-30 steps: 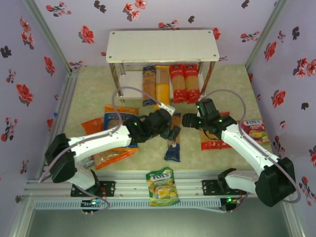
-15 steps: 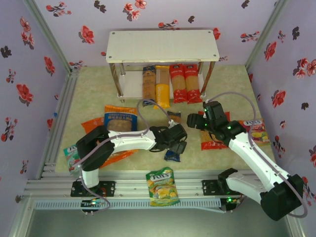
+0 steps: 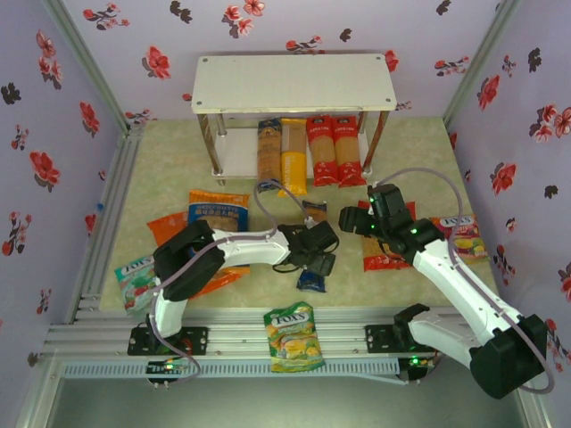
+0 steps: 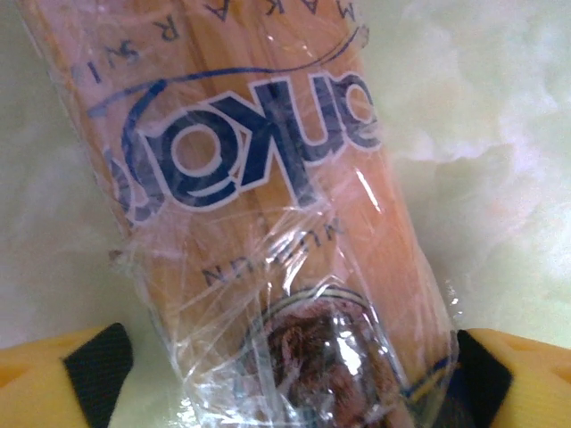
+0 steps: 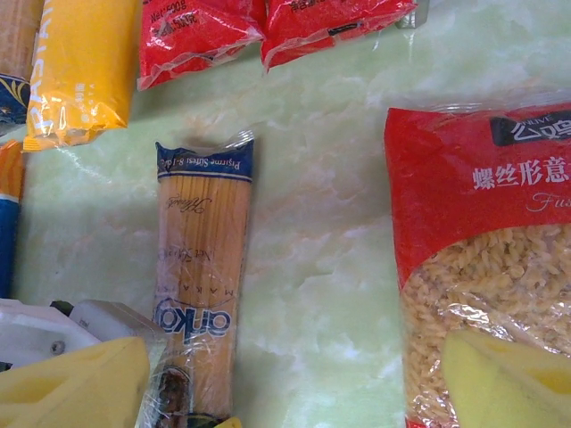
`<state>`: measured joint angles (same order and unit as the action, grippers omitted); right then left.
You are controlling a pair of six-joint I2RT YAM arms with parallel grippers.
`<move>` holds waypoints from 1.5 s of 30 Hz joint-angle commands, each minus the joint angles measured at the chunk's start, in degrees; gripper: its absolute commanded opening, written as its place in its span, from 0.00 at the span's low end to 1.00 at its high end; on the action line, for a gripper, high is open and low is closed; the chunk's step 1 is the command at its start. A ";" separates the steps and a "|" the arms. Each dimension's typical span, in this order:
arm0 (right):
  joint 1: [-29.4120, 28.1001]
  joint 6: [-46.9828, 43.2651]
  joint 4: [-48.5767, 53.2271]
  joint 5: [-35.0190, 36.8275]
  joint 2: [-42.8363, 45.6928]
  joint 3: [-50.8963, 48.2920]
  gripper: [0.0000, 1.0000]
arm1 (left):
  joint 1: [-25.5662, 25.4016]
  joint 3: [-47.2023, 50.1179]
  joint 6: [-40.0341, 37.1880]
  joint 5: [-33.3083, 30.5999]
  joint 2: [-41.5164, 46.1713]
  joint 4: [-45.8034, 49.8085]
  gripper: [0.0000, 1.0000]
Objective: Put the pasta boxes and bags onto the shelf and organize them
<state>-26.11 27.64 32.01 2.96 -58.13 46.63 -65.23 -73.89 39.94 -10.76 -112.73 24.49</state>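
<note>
While brown pasta box [image 4: 268,223] lies between spread left jaws, right jaws likewise spread

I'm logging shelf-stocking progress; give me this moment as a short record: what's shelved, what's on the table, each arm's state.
shelf: two-tier white-board shelf on metal posts
lower tier: one brown long pasta pack, one yellow pack, two red packs
on table: second brown pack with dark blue ends, red pasta bag, orange bag, blue-and-orange bag
left gripper: fingers flank the second brown pack; grip unclear
right gripper: open, one finger over the red pasta bag
</note>
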 commanded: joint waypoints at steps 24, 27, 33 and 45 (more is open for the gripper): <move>0.97 0.09 0.10 -0.95 -2.26 1.84 0.86 | 2.91 7.05 -9.56 1.07 7.55 3.49 0.00; 0.97 -0.13 0.93 -0.03 -2.03 2.30 0.86 | 3.37 8.62 -11.74 2.44 12.02 2.57 0.00; 0.97 0.46 0.78 0.07 -1.87 2.59 0.86 | 5.66 10.22 -17.06 13.14 23.19 1.99 0.00; 0.97 0.82 0.87 0.20 -1.57 2.75 0.85 | 14.53 11.26 -16.68 21.40 41.33 8.04 0.00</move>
<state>-25.47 27.66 32.03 1.78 -60.45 47.64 -55.31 -62.22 22.13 8.97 -78.00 36.34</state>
